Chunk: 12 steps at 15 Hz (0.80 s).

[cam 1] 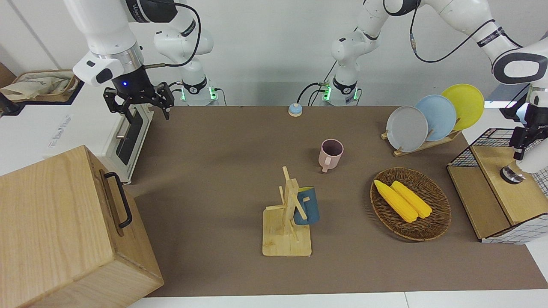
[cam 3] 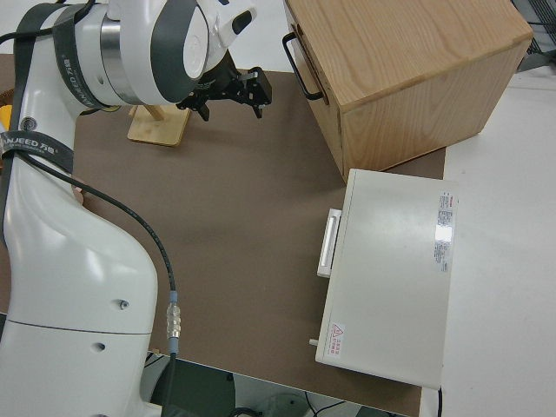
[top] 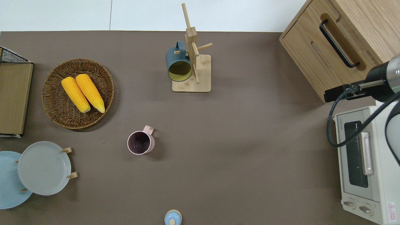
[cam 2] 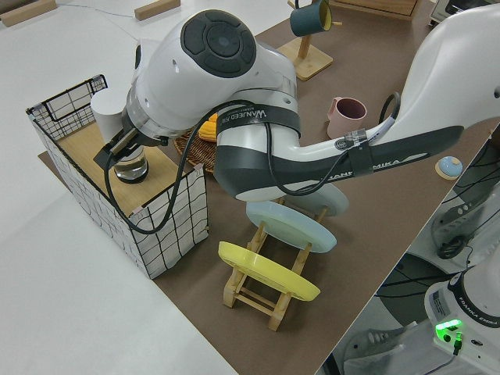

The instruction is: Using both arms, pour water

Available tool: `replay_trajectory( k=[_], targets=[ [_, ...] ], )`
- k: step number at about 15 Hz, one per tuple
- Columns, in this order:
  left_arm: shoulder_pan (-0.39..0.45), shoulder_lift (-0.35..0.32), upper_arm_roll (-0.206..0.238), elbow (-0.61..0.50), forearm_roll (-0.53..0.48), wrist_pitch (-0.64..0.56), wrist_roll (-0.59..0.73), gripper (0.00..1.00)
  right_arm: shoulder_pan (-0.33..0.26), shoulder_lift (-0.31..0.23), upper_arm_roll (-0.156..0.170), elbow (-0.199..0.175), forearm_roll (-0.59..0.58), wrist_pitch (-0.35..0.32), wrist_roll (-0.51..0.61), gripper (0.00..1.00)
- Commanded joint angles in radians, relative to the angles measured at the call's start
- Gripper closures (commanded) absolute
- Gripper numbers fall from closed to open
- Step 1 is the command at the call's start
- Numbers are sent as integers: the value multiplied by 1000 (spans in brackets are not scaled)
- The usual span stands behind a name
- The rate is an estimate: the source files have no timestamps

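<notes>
Front view: right gripper (cam 1: 138,105) is held w/ fingers spread, empty, at the toaster oven (cam 1: 124,137); left gripper (cam 1: 527,137) is seen at the wire basket (cam 1: 483,145), finger state can't be told.
Overhead view: pink mug (top: 141,142) is placed mid-table, blue mug (top: 178,64) is hung on the rack (top: 195,62).
Left side view: a white cylinder with a clear lower part is seen under the left wrist.

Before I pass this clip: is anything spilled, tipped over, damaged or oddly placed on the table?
Nothing stands out. The pink mug stands upright on the brown mat, the blue mug hangs on the wooden mug tree, and two corn cobs lie in the wicker basket. No spill shows.
</notes>
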<state>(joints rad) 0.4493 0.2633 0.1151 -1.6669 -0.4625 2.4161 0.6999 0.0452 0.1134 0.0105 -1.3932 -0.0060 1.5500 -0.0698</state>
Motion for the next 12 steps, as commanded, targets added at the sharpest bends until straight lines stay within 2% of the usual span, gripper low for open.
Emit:
replay_trajectory(
  k=[1,3,6,12],
  targets=[
    [-14,-33,26,28,93,-122,-63,2,-15,-11,9,-6,18,-5,-21,9],
    [-17,-42,47,64,133,-211,-82,2,-15,-11,9,-4,18,-5,-19,9],
    [-18,-58,48,128,201,-360,-140,2,-16,-11,9,-4,18,-5,-19,9],
    [-81,-119,48,165,327,-561,-269,2,-14,-11,9,-4,18,-5,-19,9]
  ],
)
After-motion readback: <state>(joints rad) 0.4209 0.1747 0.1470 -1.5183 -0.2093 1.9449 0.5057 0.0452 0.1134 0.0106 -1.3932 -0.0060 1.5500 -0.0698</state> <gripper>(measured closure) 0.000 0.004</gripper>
